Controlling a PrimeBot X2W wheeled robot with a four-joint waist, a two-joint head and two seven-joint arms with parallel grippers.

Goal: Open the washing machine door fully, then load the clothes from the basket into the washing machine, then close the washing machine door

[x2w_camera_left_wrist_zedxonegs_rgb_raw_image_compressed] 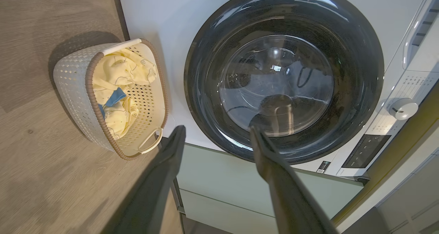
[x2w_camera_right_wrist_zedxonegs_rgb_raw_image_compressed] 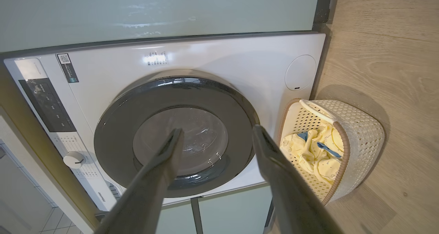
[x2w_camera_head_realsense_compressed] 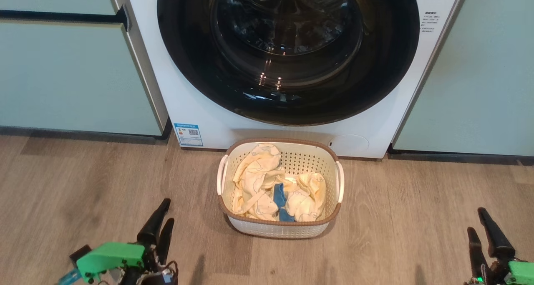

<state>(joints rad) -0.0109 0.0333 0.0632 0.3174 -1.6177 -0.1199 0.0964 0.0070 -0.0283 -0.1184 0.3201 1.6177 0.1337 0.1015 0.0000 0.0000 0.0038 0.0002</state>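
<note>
The basket of clothes sits at two o'clock from the left jaws and ten o'clock from the right jaws; both gape wide, empty.

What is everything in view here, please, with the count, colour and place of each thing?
washer: one, white, between the cabinets
door: one, glossy black with clear glass, shut on the washer's front
basket: one, cream with a brown rim, on the floor before the washer
clothes: a small heap, pale yellow with one blue piece, in the basket
sticker: one, blue-bordered, low on the washer's left front
cap: one, white, low on the washer's right front
knob: one, white, on the washer's panel
cabinets: pale green, either side of the washer
floor: grey-brown wood
left gripper: one, dark fingers, open, lower left
right gripper: one, dark fingers, open, lower right
</note>
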